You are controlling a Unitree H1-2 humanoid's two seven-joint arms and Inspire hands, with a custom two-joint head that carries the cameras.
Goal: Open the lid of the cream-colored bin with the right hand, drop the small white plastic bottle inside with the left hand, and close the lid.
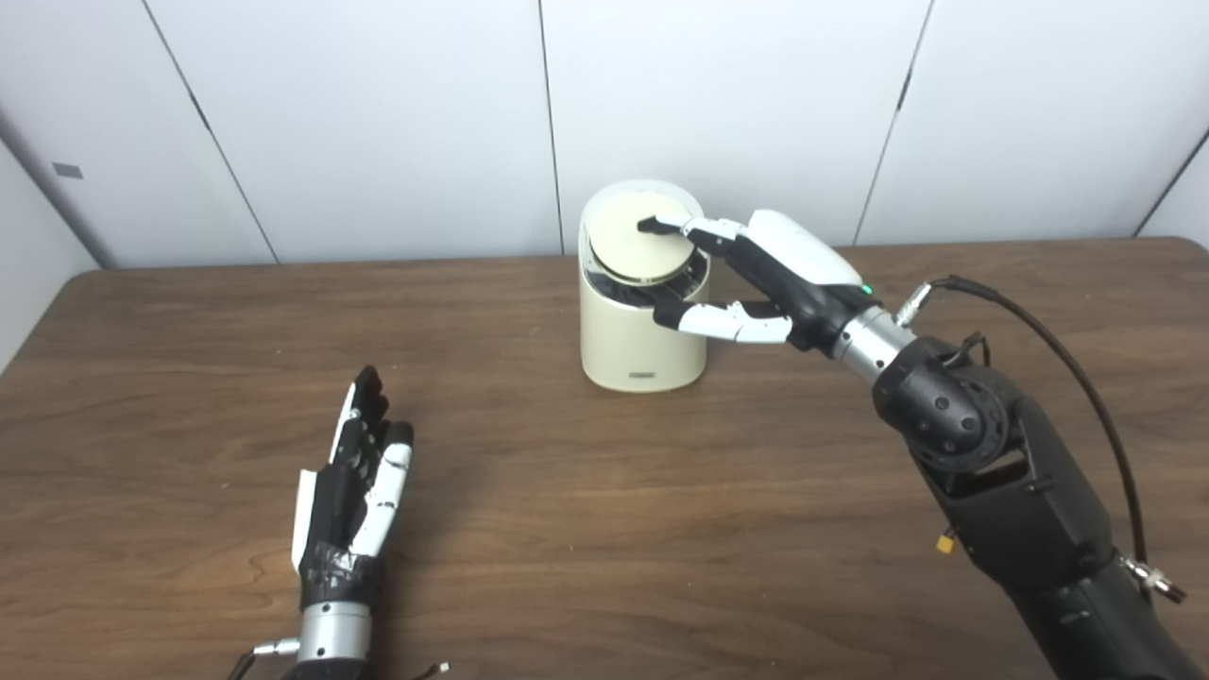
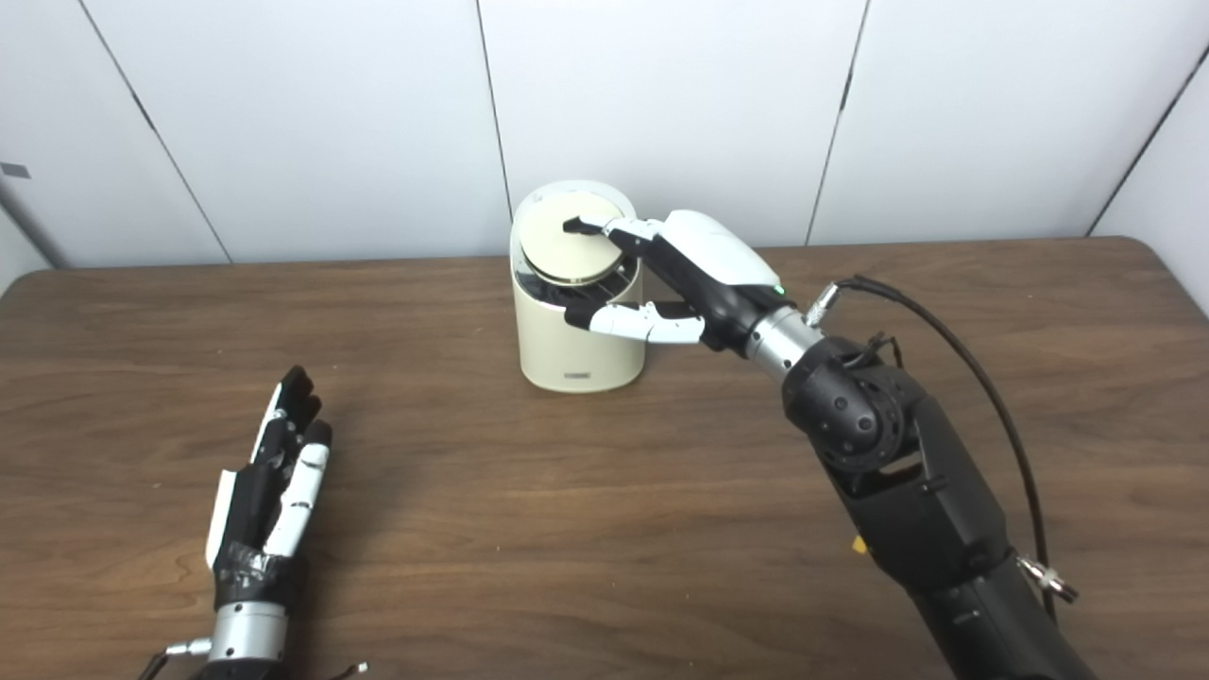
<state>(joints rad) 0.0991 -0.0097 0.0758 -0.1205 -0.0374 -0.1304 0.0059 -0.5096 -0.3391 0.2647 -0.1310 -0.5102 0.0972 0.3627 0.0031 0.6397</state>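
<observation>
The cream-colored bin (image 1: 628, 345) stands at the back middle of the table. Its round lid (image 1: 623, 241) is tilted, with a dark gap under its front right edge. My right hand (image 1: 765, 274) reaches in from the right. Its fingers lie stretched over the top of the lid and its thumb sits lower, against the bin's rim. My left hand (image 1: 354, 482) is open and empty, fingers straight, low over the table at the front left. No small white bottle is in view.
The brown wooden table (image 1: 604, 529) runs to a white panelled wall at the back. A black cable (image 1: 1086, 378) loops beside my right forearm.
</observation>
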